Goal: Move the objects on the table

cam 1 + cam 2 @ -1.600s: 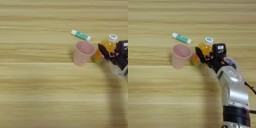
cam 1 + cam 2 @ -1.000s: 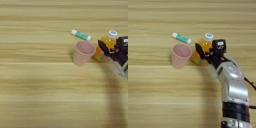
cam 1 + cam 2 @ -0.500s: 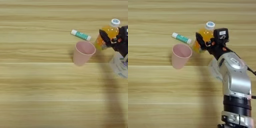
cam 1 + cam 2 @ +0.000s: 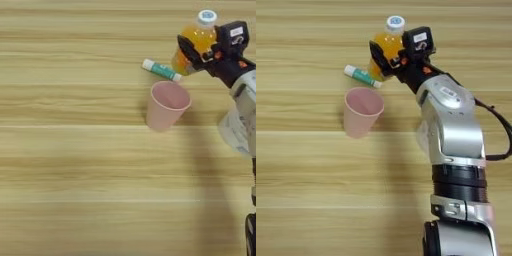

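— Jaws [image 4: 387,57] of your right arm are clamped on the small orange juice bottle [image 4: 387,46]. Since a second and a half ago it has travelled from just right of the pink paper cup [image 4: 361,116] to behind the cup and a little right of it.

— Which way does the bottle point?

— Your bottle's long axis is roughly upright, white cap [image 4: 207,17] at the top. Its base is clear of the wooden surface [image 4: 75,190].

— And the rest?

— The cup stands upright where it was. Behind it lies the white-and-teal glue stick [image 4: 161,70], long axis slanting from far left to near right, its right end only lining up in view with the bottle's lower body. A black finger [image 4: 188,52] covers part of the bottle, and the tape roll shows in neither view.
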